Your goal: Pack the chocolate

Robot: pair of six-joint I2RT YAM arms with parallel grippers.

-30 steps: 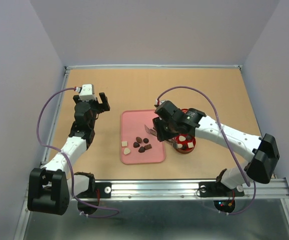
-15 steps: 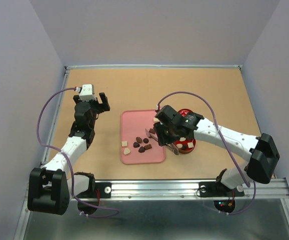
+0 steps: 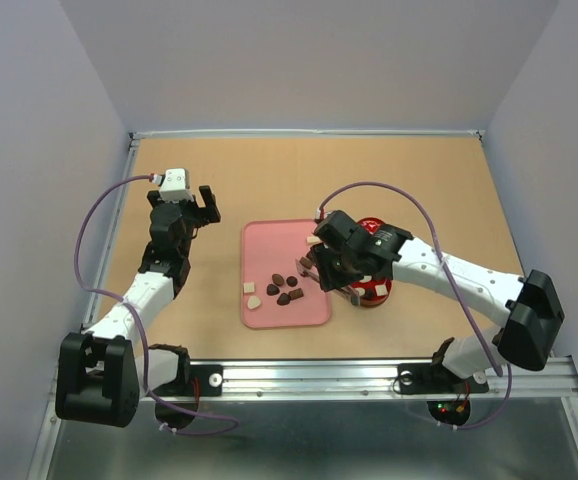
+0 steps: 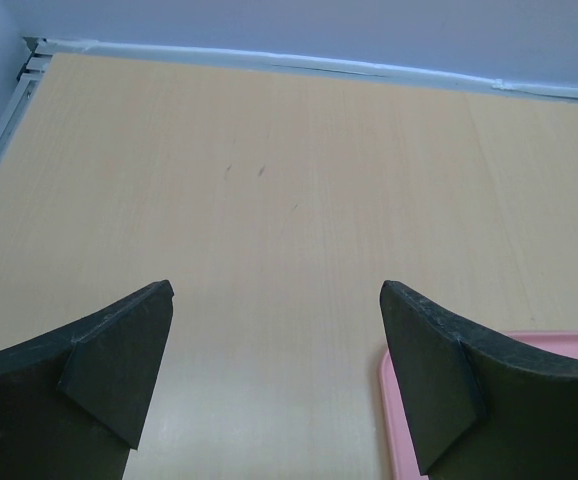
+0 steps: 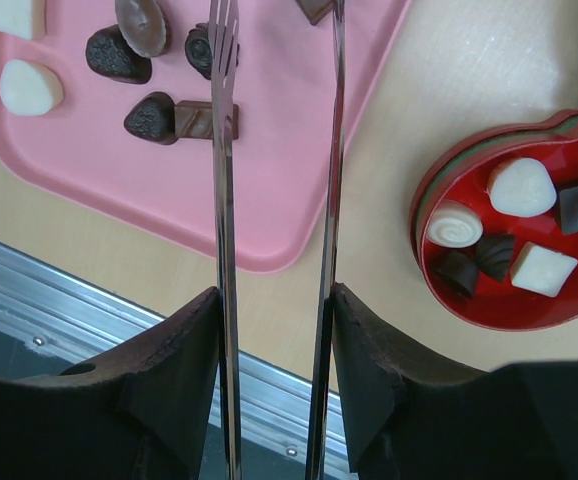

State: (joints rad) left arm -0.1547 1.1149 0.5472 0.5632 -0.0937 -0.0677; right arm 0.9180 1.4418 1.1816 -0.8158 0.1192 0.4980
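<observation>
Several dark and cream chocolates [image 3: 282, 289] lie on the pink tray [image 3: 279, 245]; the right wrist view shows them [image 5: 119, 55] at its upper left. More chocolates [image 5: 521, 187] sit in the open round red tin [image 5: 425, 215], which stands right of the tray [image 3: 377, 293]. My right gripper [image 5: 274, 292] is shut on metal tongs [image 5: 225, 200], whose two spread arms reach over the tray. Their tips run out of view at the top edge, beside a brown piece [image 5: 315, 8]. My left gripper [image 4: 277, 290] [image 3: 198, 203] hangs open and empty over bare table, left of the tray.
The pink tray's corner [image 4: 559, 341] shows by my left gripper's right finger. A metal rail [image 3: 369, 375] runs along the table's near edge. Walls close the table at the back and sides.
My right gripper with the tongs has barely moved. The left arm has stayed still.
</observation>
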